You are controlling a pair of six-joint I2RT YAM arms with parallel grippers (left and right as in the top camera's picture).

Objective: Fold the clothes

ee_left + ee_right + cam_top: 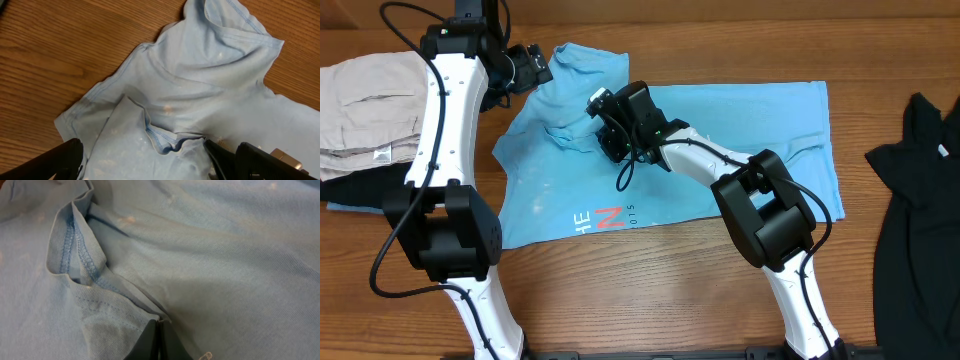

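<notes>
The light blue T-shirt (720,130) lies spread on the wooden table (650,290), centre of the overhead view, its white-and-red lettering (605,220) near the front hem. The upper left portion is rumpled, and a sleeve is bunched upward. The left gripper (530,65) hovers over that bunched corner with its fingers (65,157) spread wide, holding nothing. The right gripper (610,145) sits on the shirt near the collar area; its fingers (158,332) are fully closed, pinching a stitched fold of the blue fabric at the tips (see the right wrist view). A beige garment (360,110) lies folded at the left edge, and a black garment (920,200) lies at the right edge, both apart from the shirt.
</notes>
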